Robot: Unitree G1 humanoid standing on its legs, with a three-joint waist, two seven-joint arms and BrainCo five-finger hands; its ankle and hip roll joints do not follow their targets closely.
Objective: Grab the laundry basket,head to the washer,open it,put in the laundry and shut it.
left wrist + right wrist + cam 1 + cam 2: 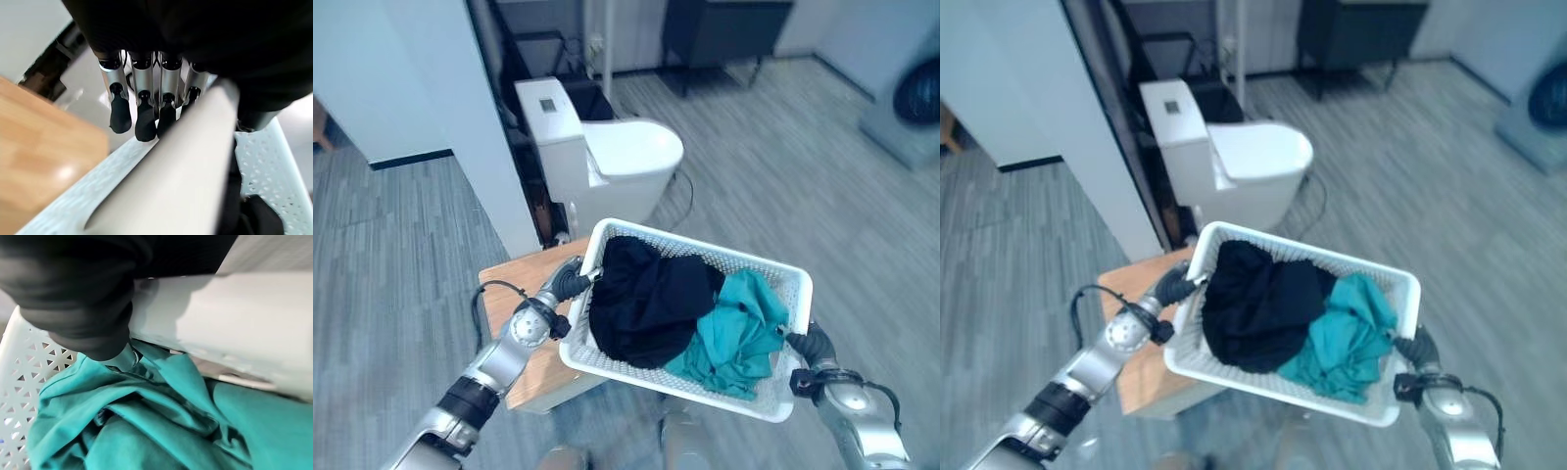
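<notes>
A white mesh laundry basket (697, 241) is held up in front of me, above the right edge of a low wooden table (512, 281). A black garment (646, 294) and a teal garment (736, 328) lie inside it. My left hand (570, 284) grips the basket's left end; in the left wrist view its fingers (141, 111) curl over the white rim (186, 166). My right hand (813, 345) grips the right end, and in the right wrist view the rim (220, 316) crosses it above the teal cloth (146, 431). The washer (915, 93) stands far off at the upper right.
A white toilet (617, 157) stands just beyond the table, beside a pale wall panel (440, 108). A dark cabinet on legs (724, 34) is at the back. Grey plank floor (783, 166) stretches to the right toward the washer.
</notes>
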